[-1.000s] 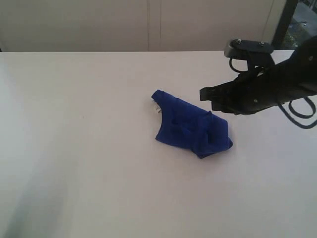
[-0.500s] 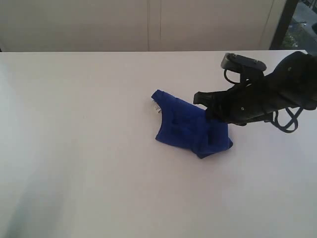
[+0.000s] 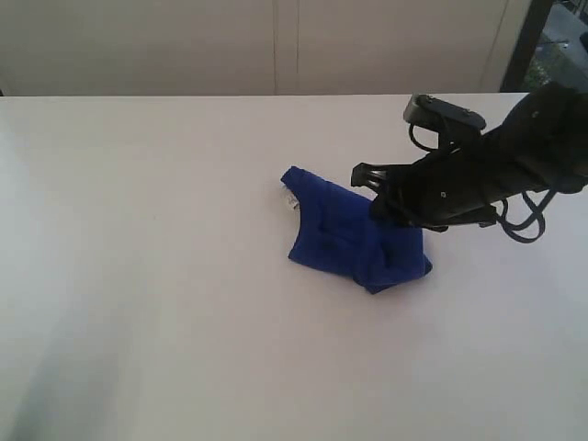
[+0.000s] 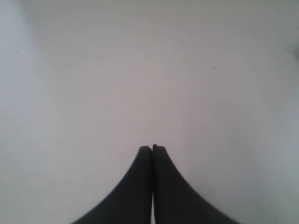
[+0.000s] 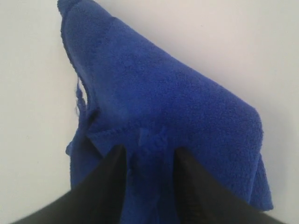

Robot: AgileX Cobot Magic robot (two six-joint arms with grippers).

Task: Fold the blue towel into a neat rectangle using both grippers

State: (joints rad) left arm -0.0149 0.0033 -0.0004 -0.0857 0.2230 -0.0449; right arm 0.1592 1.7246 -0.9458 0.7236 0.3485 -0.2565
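The blue towel lies crumpled in a lump right of the table's middle, its small white tag at the left corner. My right gripper is down on the lump's right part. In the right wrist view the towel fills most of the picture. That gripper is open, its two black fingers astride a raised ridge of cloth. A loose thread hangs at one edge. My left gripper is shut over bare white table and does not show in the exterior view.
The white table runs wide to the left and front of the towel. A pale wall stands behind its far edge. A dark window frame is at the back right. Black cables loop off the right arm.
My right arm has moved left and down, from hovering beside the towel to resting its fingers on the lump's right part. The towel has barely shifted.
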